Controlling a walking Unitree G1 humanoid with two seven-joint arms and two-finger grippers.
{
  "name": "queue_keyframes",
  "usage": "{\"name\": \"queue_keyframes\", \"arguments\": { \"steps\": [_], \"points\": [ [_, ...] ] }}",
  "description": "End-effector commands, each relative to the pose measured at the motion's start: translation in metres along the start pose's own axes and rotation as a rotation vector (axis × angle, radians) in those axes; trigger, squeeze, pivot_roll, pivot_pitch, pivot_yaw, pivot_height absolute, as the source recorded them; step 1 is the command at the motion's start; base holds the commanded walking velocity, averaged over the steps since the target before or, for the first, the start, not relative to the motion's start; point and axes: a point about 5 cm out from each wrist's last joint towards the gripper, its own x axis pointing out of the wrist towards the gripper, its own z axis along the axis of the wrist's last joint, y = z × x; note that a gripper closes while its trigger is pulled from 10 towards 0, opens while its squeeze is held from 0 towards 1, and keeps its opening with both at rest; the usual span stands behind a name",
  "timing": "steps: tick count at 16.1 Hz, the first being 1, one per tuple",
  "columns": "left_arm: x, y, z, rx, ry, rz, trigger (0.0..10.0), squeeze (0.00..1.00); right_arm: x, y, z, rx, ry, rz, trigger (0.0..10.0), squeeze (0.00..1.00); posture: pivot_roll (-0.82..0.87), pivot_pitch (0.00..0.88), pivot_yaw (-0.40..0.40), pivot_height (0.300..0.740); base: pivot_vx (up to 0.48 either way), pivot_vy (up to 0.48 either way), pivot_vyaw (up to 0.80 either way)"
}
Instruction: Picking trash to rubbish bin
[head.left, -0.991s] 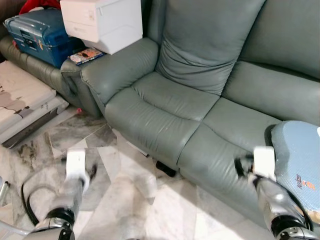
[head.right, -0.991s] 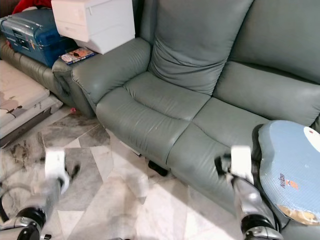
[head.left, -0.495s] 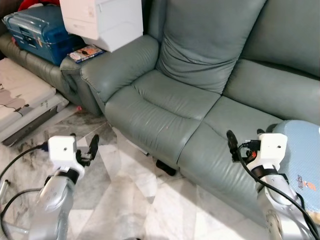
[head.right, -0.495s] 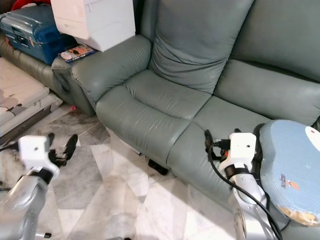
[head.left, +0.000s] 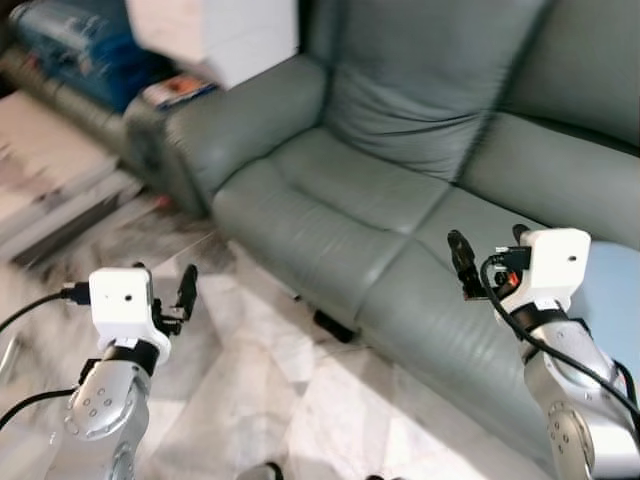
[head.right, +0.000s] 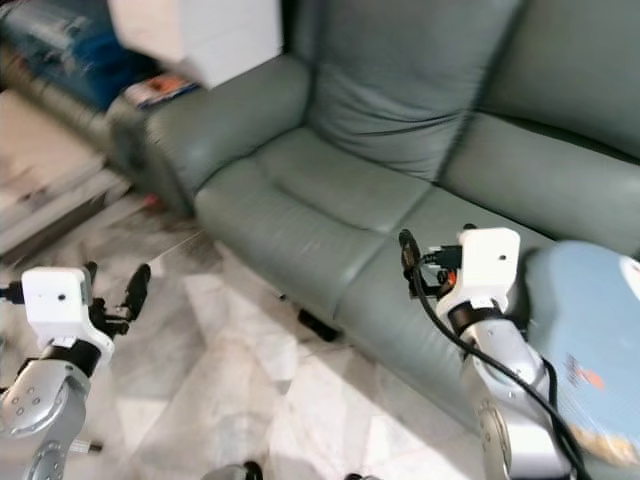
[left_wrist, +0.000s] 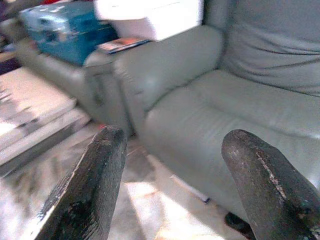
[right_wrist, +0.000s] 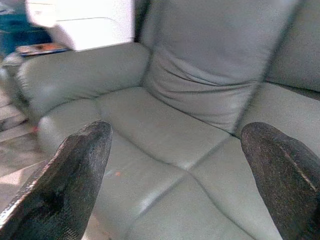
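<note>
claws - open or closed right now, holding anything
Left claw: open, holding nothing.
Right claw: open, holding nothing.

Before me a grey-green leather sofa (head.left: 400, 200) runs from the upper middle of the frame down to the lower right, with a loose back cushion (head.left: 430, 90) propped against its backrest. A white box (head.left: 215, 35) rests on the sofa's armrest at the upper left, a small magazine (head.left: 175, 92) just beside it. A blue case (left_wrist: 65, 30) sits further left. A pale blue cushion (head.right: 590, 340) lies on the seat at the right edge. Marble floor (head.left: 300, 400) spreads below, a dark object (head.left: 333, 325) by the sofa's base.
</note>
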Motion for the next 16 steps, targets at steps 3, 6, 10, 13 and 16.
{"name": "queue_keyframes", "arguments": {
  "steps": [3, 6, 10, 13, 16],
  "points": [
    [0.002, -0.006, 0.003, -0.002, 0.011, 0.013, 10.0, 0.00, 0.001, 0.005, 0.005, 0.008, 0.002, 0.025, 10.0, 0.00, 0.03, 0.108, -0.002, 0.740, 0.000, 0.000, 0.80],
    [0.009, -0.011, 0.008, 0.006, 0.001, 0.019, 10.0, 0.00, 0.002, 0.009, 0.009, 0.006, 0.002, 0.051, 10.0, 0.00, 0.02, 0.101, -0.004, 0.740, 0.000, 0.000, 0.80],
    [0.013, -0.017, 0.010, -0.002, -0.004, 0.011, 10.0, 0.00, 0.002, 0.013, 0.014, -0.001, -0.009, 0.076, 10.0, 0.00, 0.01, 0.100, -0.011, 0.740, 0.000, 0.000, 0.80],
    [0.015, -0.023, 0.012, -0.002, -0.012, 0.008, 10.0, 0.00, 0.003, 0.016, 0.018, -0.005, -0.018, 0.091, 10.0, 0.00, 0.00, 0.099, -0.011, 0.740, 0.000, 0.000, 0.80],
    [0.020, -0.023, 0.016, -0.005, -0.027, 0.022, 10.0, 0.00, 0.004, 0.018, 0.020, -0.009, -0.023, 0.102, 10.0, 0.00, 0.00, 0.097, -0.013, 0.740, 0.000, 0.000, 0.80]
  ]
}}
